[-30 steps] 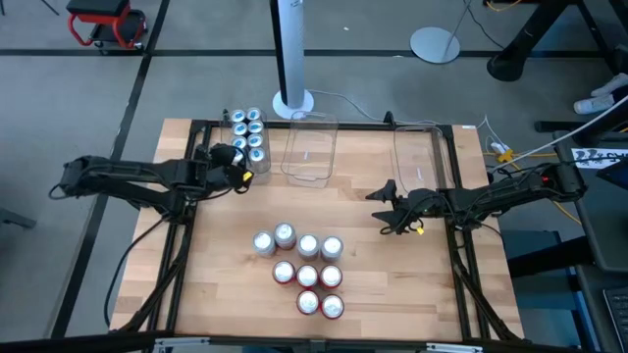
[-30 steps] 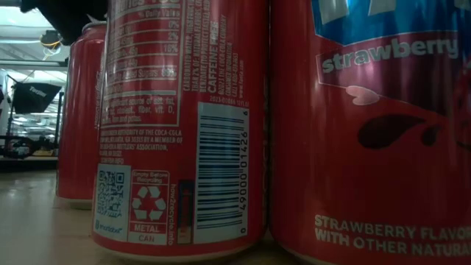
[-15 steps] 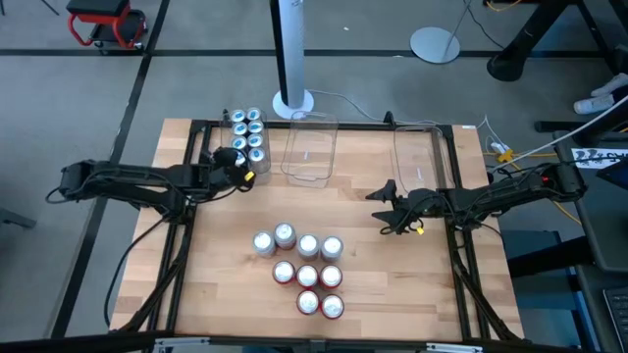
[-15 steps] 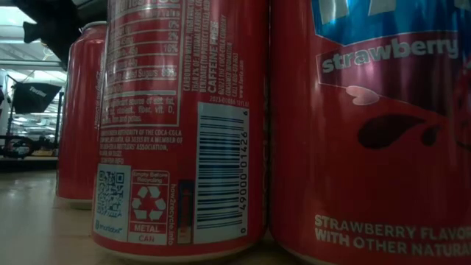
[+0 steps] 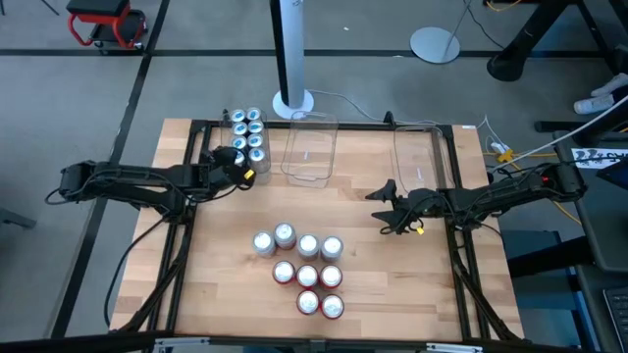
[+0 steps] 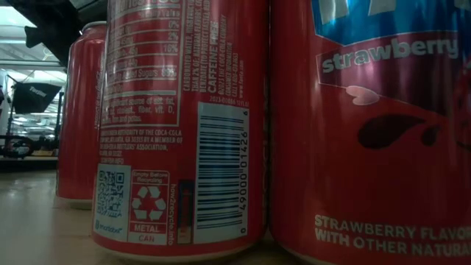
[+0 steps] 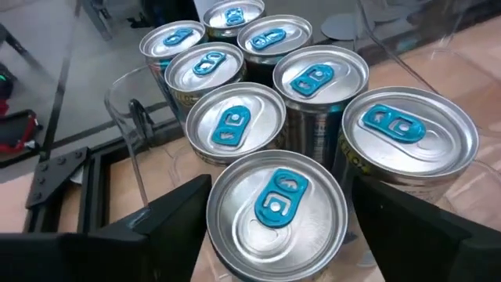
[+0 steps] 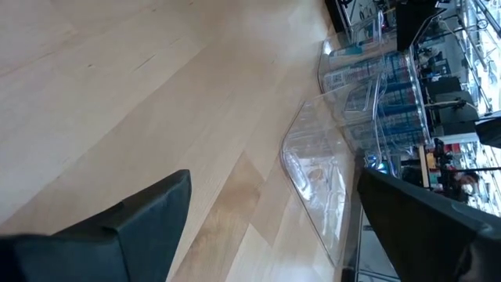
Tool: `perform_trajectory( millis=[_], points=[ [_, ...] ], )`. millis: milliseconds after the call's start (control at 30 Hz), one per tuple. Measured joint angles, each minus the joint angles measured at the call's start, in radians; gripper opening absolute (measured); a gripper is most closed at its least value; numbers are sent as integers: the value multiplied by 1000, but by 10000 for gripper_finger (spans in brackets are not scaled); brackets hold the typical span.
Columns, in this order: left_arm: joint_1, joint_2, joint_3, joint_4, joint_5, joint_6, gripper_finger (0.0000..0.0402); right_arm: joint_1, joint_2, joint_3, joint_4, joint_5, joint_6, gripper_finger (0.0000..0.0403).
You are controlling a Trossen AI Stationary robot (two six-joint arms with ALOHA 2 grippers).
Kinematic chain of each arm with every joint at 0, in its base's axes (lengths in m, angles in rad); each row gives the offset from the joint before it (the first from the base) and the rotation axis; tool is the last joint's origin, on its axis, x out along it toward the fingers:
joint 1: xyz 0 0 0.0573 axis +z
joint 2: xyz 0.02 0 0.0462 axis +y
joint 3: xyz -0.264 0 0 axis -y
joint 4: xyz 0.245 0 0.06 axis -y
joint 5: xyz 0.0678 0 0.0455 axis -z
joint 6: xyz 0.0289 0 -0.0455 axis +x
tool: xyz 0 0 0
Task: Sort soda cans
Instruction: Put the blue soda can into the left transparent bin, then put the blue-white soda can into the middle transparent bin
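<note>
Left gripper (image 5: 238, 167) sits at about 10 o'clock on the table (image 5: 226, 284), right at the near end of the blue-tab cans (image 5: 247, 133). In the left wrist view its fingers (image 7: 168, 227) stand parted on either side of the nearest can (image 7: 275, 205), which sits between them; cannot tell whether the pads touch its sides, so no firm hold can be called. That can stands upright in the clear left tub (image 7: 125, 117), touching the cans behind it; eight silver tops with blue tabs show there, packed in two rows.

Right gripper (image 5: 390, 209) is at about 3 o'clock, over bare wood, fingers spread wide, holding nothing. Right wrist view shows table boards and a clear tub (image 8: 317, 168) ahead of it.

Two more clear tubs at 12 to 1 o'clock: middle tub (image 5: 311, 176) and right tub (image 5: 399, 147).

Loose cluster of cans (image 5: 306, 270) at about 6 o'clock: four silver-sided ones in the far row, five red ones nearer the front edge, all upright and close together. Low view is filled by red cans (image 6: 180, 125), one labelled strawberry (image 6: 383, 125).
</note>
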Motion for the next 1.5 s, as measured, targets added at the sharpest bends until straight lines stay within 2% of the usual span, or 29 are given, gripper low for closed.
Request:
perform_trajectory(
  millis=[233,400,667,800,1000,1133,1367,1500],
  points=[
    [-18,-27,112,-95,14,97,300,0,0,0,0,0,7,367],
    [-59,-72,216,-154,66,187,300,0,0,0,-1,0,8,367],
    [-194,-92,241,-58,225,335,300,0,0,0,28,0,25,367],
    [-268,-62,240,-11,252,391,301,0,0,1,128,-14,98,367],
    [-338,-21,240,10,253,425,301,0,0,1,263,-177,180,367],
    [-357,-4,240,19,252,434,301,0,0,2,296,-232,267,367],
    [-363,42,240,115,251,529,301,1,26,23,291,-247,484,367],
    [-370,71,239,137,251,548,301,36,140,104,295,-249,589,367]
  ],
)
